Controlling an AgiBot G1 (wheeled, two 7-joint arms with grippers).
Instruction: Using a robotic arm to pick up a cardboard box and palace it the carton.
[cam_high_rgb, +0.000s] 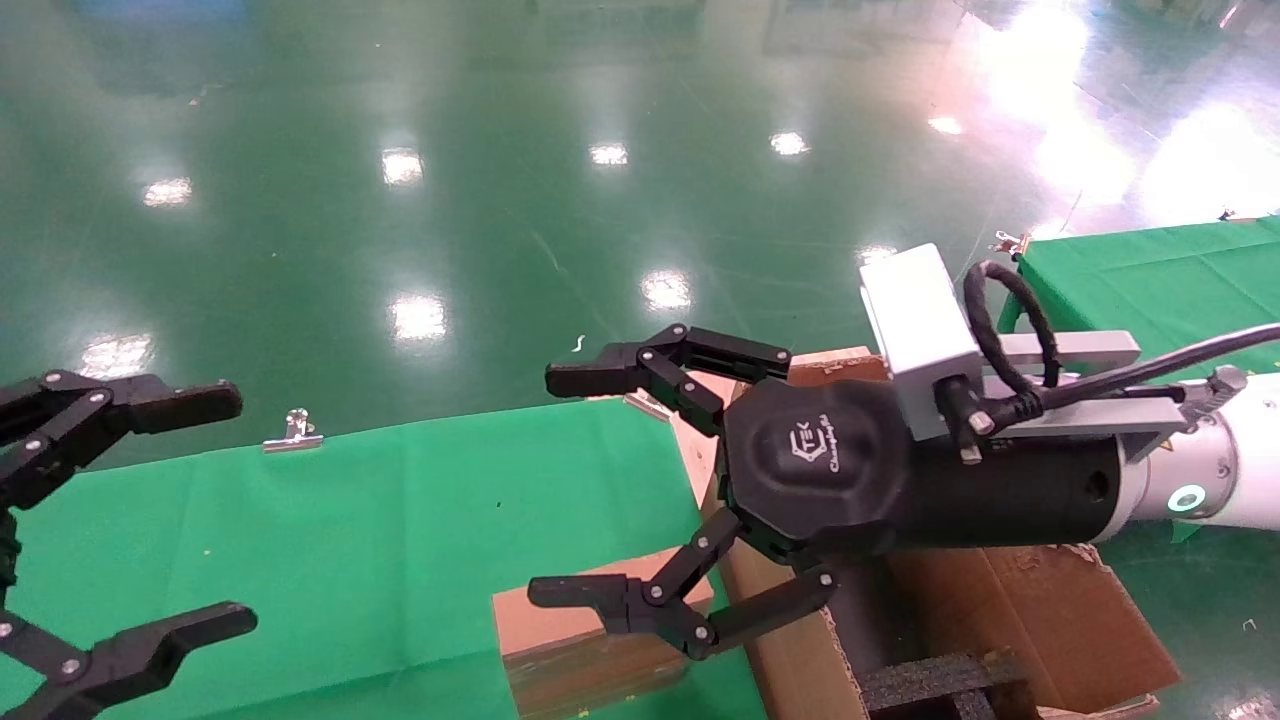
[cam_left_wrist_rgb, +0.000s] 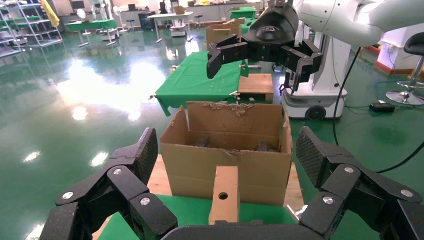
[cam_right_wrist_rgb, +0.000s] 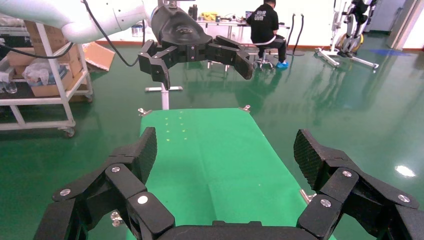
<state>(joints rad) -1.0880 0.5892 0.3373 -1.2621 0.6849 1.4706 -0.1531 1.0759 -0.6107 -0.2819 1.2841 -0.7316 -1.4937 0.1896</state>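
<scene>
Both grippers hang spread wide and empty, right gripper (cam_high_rgb: 640, 500) above the cardboard box (cam_high_rgb: 590, 640), which stands on the green table (cam_high_rgb: 350, 520) just beside the carton (cam_high_rgb: 1000, 610); a descent off-centre could topple the box or snag the carton's flap.

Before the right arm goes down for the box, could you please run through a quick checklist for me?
1. Right gripper fingers open and empty: ok.
2. Box on the table, free to grasp: ok.
3. Right gripper above the box: ok, roughly.
4. Carton open beside the box: ok.
5. Room in the carton among the foam: cannot tell.
6. Left gripper open, off to the left, clear of the box: ok.
</scene>
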